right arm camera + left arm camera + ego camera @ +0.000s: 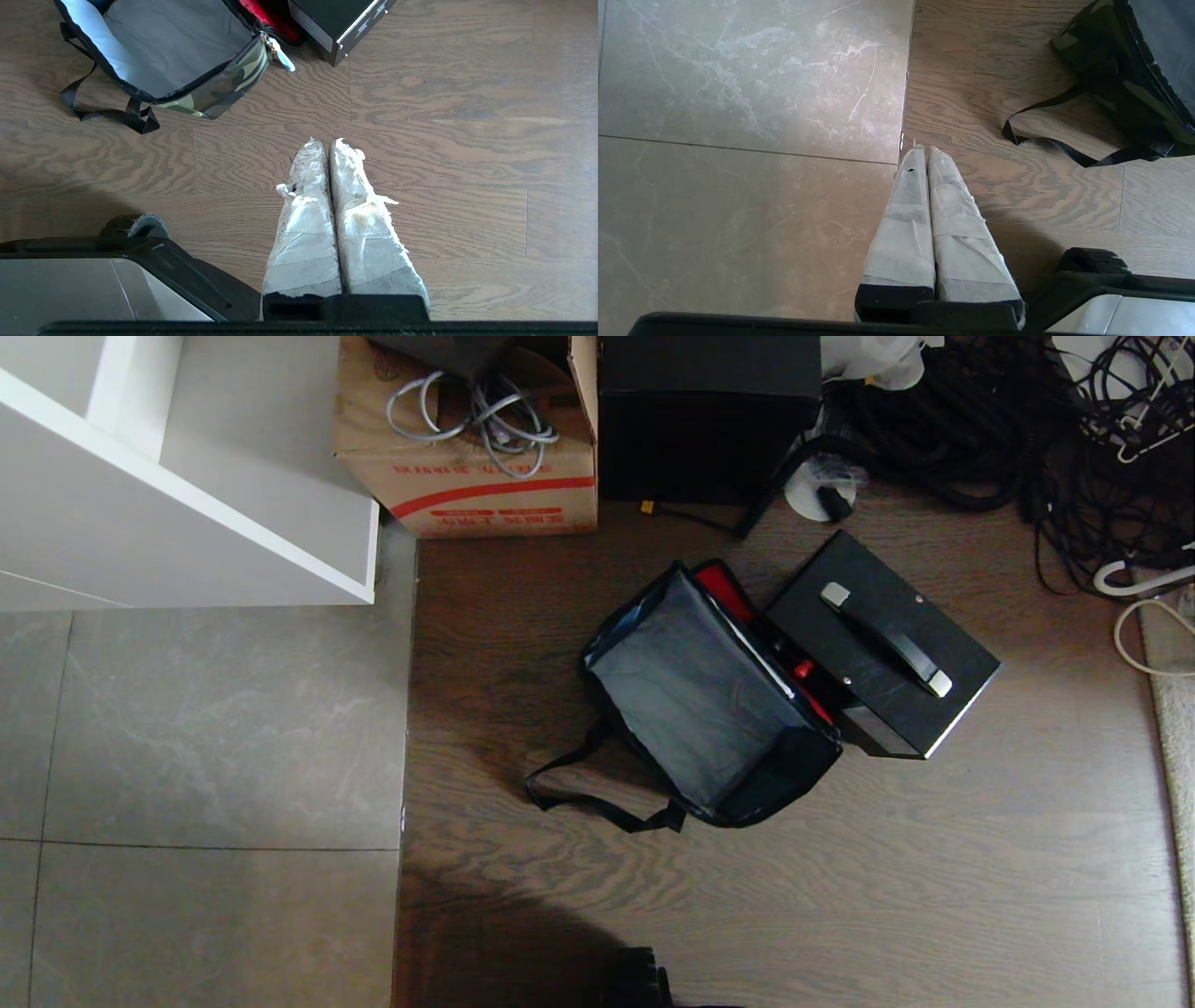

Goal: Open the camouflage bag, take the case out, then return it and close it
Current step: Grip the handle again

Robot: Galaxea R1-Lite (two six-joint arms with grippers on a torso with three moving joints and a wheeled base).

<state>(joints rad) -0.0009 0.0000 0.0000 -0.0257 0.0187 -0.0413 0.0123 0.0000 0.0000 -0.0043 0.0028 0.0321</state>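
Nearest the robot, both arms hang high over the floor, outside the head view. The left gripper (923, 150) hovers above the seam where the grey tile (205, 737) meets the wooden floor (840, 877), its taped fingers (906, 224) pressed together and holding nothing. The right gripper (327, 142) hovers over bare wood, its frayed, taped fingers (359, 219) likewise clenched and empty. Further out, near the centre of the head view, the camouflage bag (709, 709) lies open on the wood, its grey-lined flap spread wide and red lining showing along the edge toward 2 o'clock; a black strap (588, 793) loops out toward 8 o'clock, and a white zipper pull (283, 58) dangles at one corner in the right wrist view. The case (882, 644) rests on the floor outside the bag, touching its 2 o'clock side, with the handle on top. Beyond these, toward 12 o'clock, stand a tall black box (705, 415) and, beside it at 11 o'clock, a cardboard carton (467, 476) holding grey cables. A tangle of black cables (1008, 429) fills the 1 o'clock corner, and a white cabinet (168, 467) occupies 10 o'clock.
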